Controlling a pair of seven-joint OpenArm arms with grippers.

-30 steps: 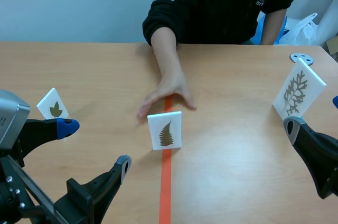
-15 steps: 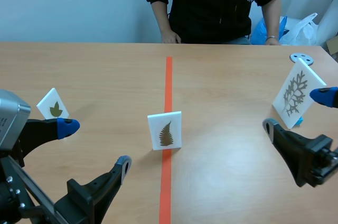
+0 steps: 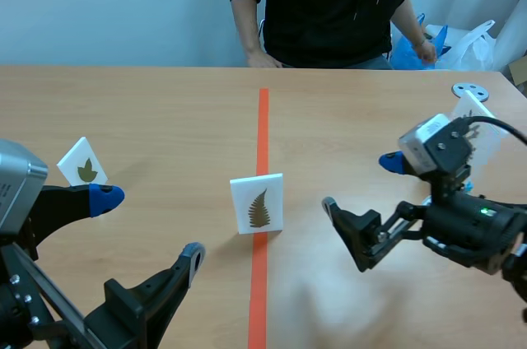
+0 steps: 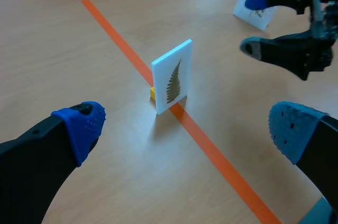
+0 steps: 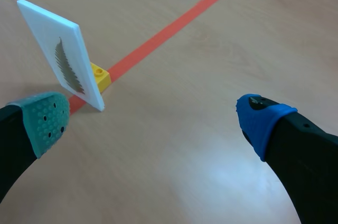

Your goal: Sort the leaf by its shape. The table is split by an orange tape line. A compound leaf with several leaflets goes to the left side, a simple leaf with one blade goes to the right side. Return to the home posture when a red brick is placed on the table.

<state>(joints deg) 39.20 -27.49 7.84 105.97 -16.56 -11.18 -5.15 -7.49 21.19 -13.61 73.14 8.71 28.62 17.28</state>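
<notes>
Fern card (image 3: 257, 203) standing upright smack on orange tape line (image 3: 263, 114), mid worktop (image 3: 165, 110), little yellow brick (image 5: 100, 77) touching its back at base. Right pincer (image 3: 360, 183) fingers wide apart, near card on right side of line, not touching it. Left pincer (image 3: 150, 225) also spread apart, low on left side, holding nothing.

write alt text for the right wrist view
A white card with a fern-like leaf stands on the orange tape line, a yellow brick at its base, ahead of the open right gripper.
</notes>
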